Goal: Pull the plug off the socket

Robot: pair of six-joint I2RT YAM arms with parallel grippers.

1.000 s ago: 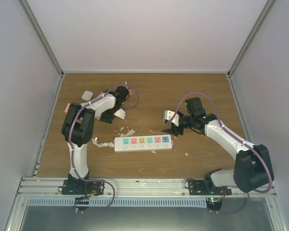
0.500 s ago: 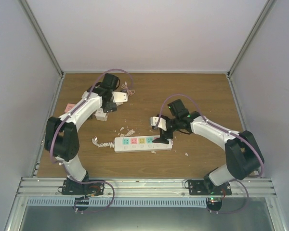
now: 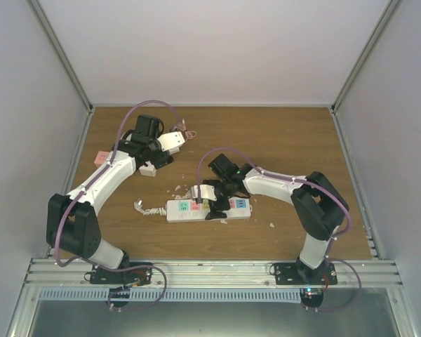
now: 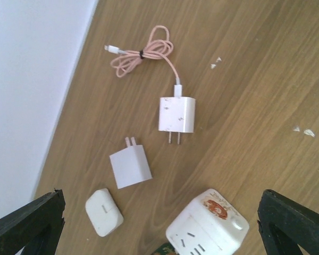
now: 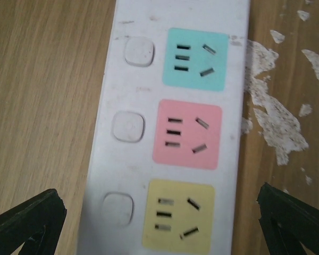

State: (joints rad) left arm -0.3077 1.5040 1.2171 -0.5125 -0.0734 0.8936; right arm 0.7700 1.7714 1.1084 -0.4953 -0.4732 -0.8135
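Pastel faces of green, pink and yellow fill the right wrist view, and every slot in them is bare: nothing is plugged into this stretch of the power strip. The strip lies flat across the near middle of the wooden tabletop, its short cord trailing to the left. The right claw hangs directly over the strip's middle, spread as wide as it goes and holding nothing; whether its tips touch the strip I cannot tell. From above, the exposed ends of the strip show nothing standing in them, though the arm hides part of the middle.

The left claw is well apart from the strip, over the far left of the tabletop, likewise fully spread and empty. Below it lie a charger with a coiled pink cable, a small adapter, a rounded power brick and a cube outlet, all loose.

The pulling itself looks done, since no face in view is occupied. The next move calls for checking the covered faces. If one is filled, the claw must centre on that body, close on its sides and lift straight up while the strip is kept down. Otherwise the right claw need only close on the strip.
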